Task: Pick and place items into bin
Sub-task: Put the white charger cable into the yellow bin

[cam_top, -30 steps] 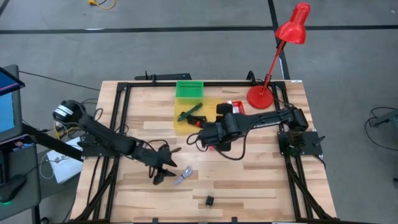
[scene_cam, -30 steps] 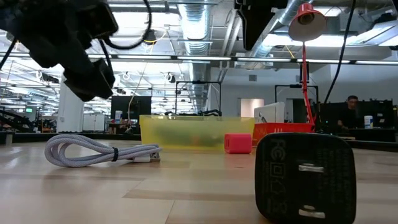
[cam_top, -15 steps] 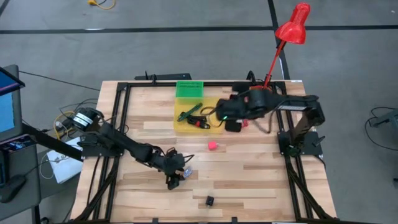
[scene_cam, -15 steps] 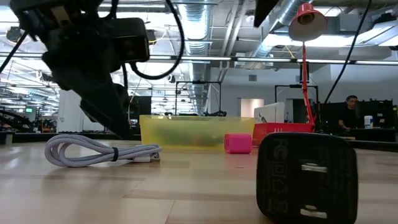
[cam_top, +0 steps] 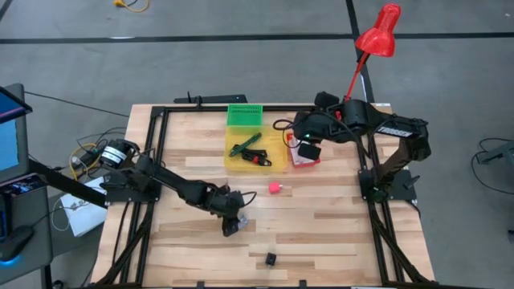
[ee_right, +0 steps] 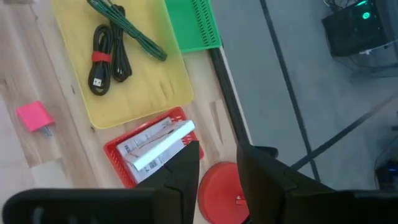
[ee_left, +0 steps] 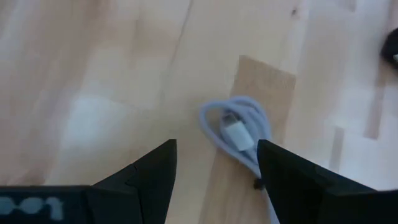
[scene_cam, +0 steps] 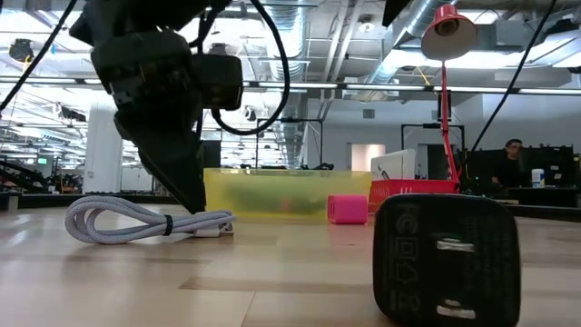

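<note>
A grey-white coiled cable lies flat on the wooden table near its front middle. My left gripper hangs just over it, open and pointing steeply down, one finger on each side of the coil's near end; whether it touches, I cannot tell. In the low view the left gripper reaches down close behind the cable. My right gripper is high above the red basket, with a narrow gap between its fingers and nothing in it. A pink piece and a black charger lie loose on the table.
The yellow bin holds a bundled green cord and a black cord. A green basket stands behind it, and the red basket holds a white package. A red lamp stands at the back right corner.
My left gripper has moved toward the table's right edge and down over the cable, tipping more steeply downward. My right gripper has risen and gone from the table's middle toward the far right, above the red basket, uncovering the pink piece.
</note>
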